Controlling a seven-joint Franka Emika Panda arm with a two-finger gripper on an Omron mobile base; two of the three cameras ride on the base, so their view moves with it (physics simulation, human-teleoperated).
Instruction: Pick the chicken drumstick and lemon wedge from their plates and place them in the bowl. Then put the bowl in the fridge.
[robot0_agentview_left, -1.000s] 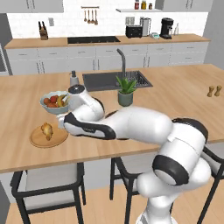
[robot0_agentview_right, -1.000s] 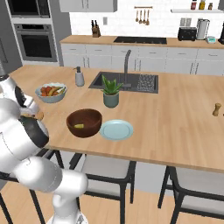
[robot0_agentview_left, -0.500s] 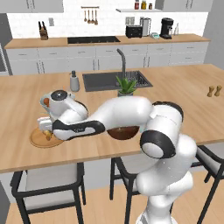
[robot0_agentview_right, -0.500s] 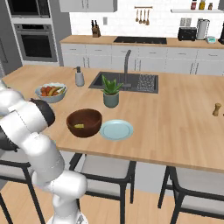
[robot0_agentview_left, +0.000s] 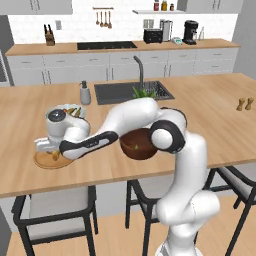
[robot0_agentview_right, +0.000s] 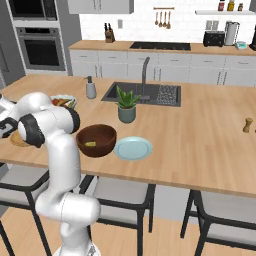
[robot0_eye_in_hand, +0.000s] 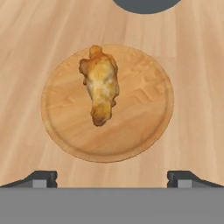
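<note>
The chicken drumstick (robot0_eye_in_hand: 100, 89), golden-brown and lumpy, lies on the round light-wood plate (robot0_eye_in_hand: 144, 118) at the left of the island. My gripper (robot0_eye_in_hand: 112, 179) hangs directly above that plate, open, with nothing between its fingertips (robot0_eye_in_hand: 41, 178). From the left base view the gripper (robot0_agentview_left: 48, 150) sits just over the wood plate (robot0_agentview_left: 45, 162). The dark brown bowl (robot0_agentview_right: 96, 140) stands near the front edge with the lemon wedge (robot0_agentview_right: 90, 144) inside it. Beside it lies the bare pale blue-green plate (robot0_agentview_right: 133, 148). The fridge is only partly in view.
A pale bowl of mixed fruit (robot0_agentview_left: 67, 112) stands just behind the wood plate, with a soap dispenser (robot0_agentview_left: 85, 93) further back. A potted plant (robot0_agentview_right: 127, 107) sits by the sink (robot0_agentview_right: 145, 94). Two small shakers (robot0_agentview_left: 245, 104) stand far right. Stools line the island's front.
The arm has swung left and down, bringing the hand over the wood plate with the drumstick. The gripper has stayed open. Bowl and plates have not moved.
</note>
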